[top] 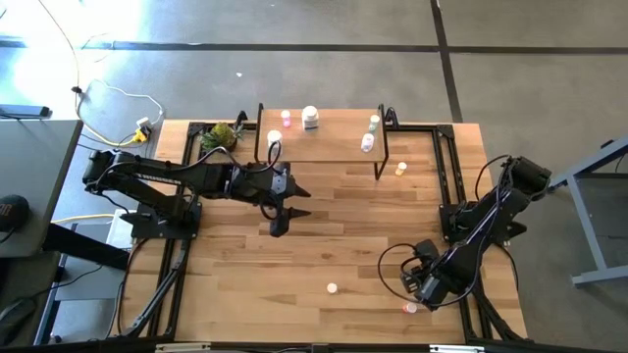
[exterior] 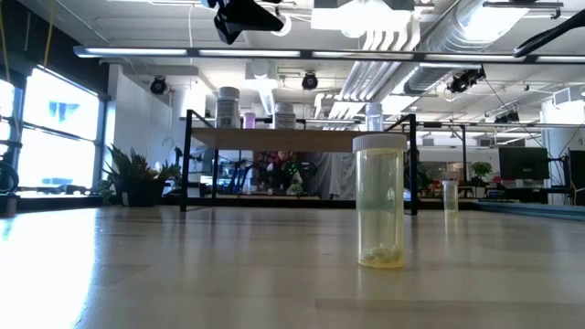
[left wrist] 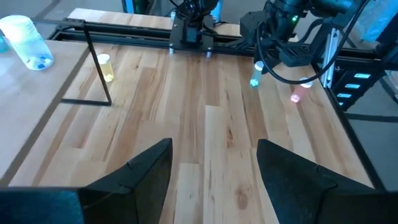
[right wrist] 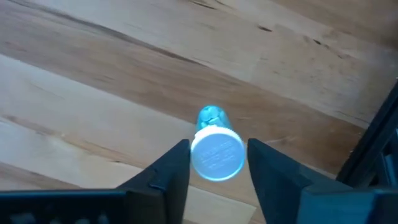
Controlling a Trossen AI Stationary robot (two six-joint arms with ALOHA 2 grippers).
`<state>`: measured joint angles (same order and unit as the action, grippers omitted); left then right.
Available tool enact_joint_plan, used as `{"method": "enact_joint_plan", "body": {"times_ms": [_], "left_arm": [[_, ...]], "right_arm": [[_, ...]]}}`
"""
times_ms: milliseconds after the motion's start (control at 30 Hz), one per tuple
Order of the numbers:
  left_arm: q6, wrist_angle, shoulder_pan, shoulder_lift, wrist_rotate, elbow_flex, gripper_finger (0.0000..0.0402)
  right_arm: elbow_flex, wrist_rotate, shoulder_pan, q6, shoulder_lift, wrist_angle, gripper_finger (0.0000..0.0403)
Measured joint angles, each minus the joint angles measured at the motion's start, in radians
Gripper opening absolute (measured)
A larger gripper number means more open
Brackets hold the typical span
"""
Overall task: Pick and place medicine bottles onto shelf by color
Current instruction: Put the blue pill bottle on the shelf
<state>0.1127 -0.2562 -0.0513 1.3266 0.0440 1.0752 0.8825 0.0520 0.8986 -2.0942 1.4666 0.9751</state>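
Two dark fingers of the right gripper (right wrist: 217, 163) flank a blue-tinted bottle (right wrist: 216, 149) with a white cap, pressed close on either side of it near the table's front right corner; whether they truly pinch it, I cannot tell. Just beside it stands a pink bottle (top: 410, 308). Farther in, the left gripper (top: 279, 222) hovers partly open over the table (top: 334, 230). Beyond, the shelf (top: 334, 137) carries several white and pink bottles along the back edge.
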Motion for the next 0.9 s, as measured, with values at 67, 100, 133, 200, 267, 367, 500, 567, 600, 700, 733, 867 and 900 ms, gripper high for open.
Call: {"method": "enact_joint_plan", "body": {"times_ms": [67, 100, 133, 200, 267, 367, 500, 567, 600, 700, 733, 867, 900], "left_arm": [[-0.017, 0.000, 0.000, 0.000, 0.013, 0.000, 0.0223], [-0.022, 0.000, 0.000, 0.000, 0.020, 0.000, 0.0223], [-0.030, 0.000, 0.000, 0.000, 0.026, 0.000, 0.0223], [-0.046, 0.000, -0.001, 0.000, 0.044, 0.000, 0.0223], [-0.065, -0.001, -0.001, 0.000, 0.066, 0.000, 0.0223], [-0.088, -0.004, -0.013, 0.000, 0.068, 0.002, 0.0223], [-0.102, -0.028, -0.055, -0.005, 0.009, 0.026, 0.0223], [-0.123, -0.033, -0.083, -0.005, -0.029, 0.034, 0.0223], [-0.133, -0.036, -0.098, -0.006, -0.048, 0.036, 0.0223], [-0.174, -0.040, -0.144, -0.014, -0.099, 0.039, 0.0223], [-0.187, -0.043, -0.159, -0.014, -0.111, 0.039, 0.0223], [-0.246, -0.064, -0.227, -0.013, -0.150, 0.039, 0.0223], [-0.257, -0.064, -0.243, -0.013, -0.160, 0.039, 0.0223]], "right_arm": [[0.000, 0.000, -0.001, -0.001, 0.000, -0.011, 0.0125], [0.000, 0.000, -0.002, -0.001, 0.000, -0.014, 0.0116], [0.000, 0.000, -0.004, -0.004, 0.000, -0.015, 0.0108], [0.000, -0.005, -0.010, -0.018, -0.002, -0.017, 0.0097], [0.000, -0.016, -0.022, -0.018, -0.008, -0.038, 0.0093], [0.005, -0.020, -0.049, -0.010, -0.029, -0.061, 0.0097], [0.066, -0.020, -0.109, 0.056, -0.035, -0.056, 0.0100], [0.104, -0.017, -0.148, 0.108, -0.035, -0.055, 0.0099], [0.123, -0.005, -0.170, 0.132, -0.036, -0.055, 0.0099], [0.186, 0.061, -0.238, 0.205, -0.036, -0.043, 0.0099], [0.208, 0.078, -0.262, 0.231, -0.036, -0.037, 0.0099], [0.281, 0.138, -0.370, 0.365, -0.036, -0.029, 0.0099], [0.299, 0.152, -0.398, 0.401, -0.036, -0.029, 0.0099]]}}
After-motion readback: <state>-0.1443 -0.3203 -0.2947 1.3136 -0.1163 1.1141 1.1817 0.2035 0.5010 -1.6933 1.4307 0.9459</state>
